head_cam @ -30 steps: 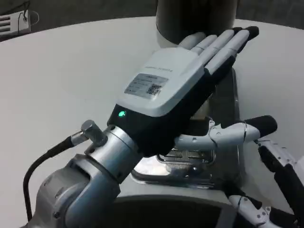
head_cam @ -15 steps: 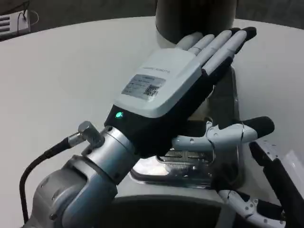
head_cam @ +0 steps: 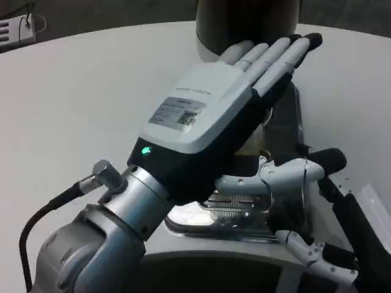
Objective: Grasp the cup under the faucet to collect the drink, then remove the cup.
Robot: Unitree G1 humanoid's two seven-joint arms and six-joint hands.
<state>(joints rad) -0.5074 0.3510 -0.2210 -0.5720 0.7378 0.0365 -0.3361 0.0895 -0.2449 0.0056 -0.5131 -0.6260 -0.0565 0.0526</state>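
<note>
My left hand (head_cam: 208, 116) fills the middle of the head view, reaching over the drip tray (head_cam: 235, 215) toward the dark dispenser body (head_cam: 244, 24). Its fingers (head_cam: 275, 55) lie straight and its thumb (head_cam: 287, 172) sticks out to the right, gripping nothing that I can see. A pale beige bit of the cup (head_cam: 252, 146) peeks out under the palm; the rest of the cup and the faucet are hidden. My right hand (head_cam: 333, 238) comes in at the lower right beside the tray, fingers apart and holding nothing.
The round white table (head_cam: 91, 91) spreads to the left and behind. The metal tray sits at the dispenser's foot, close to the table's near edge. A small white object (head_cam: 15, 27) lies at the far left corner.
My left hand has drifted slightly left over the tray. My right hand has moved slightly left, closer to the tray's right side.
</note>
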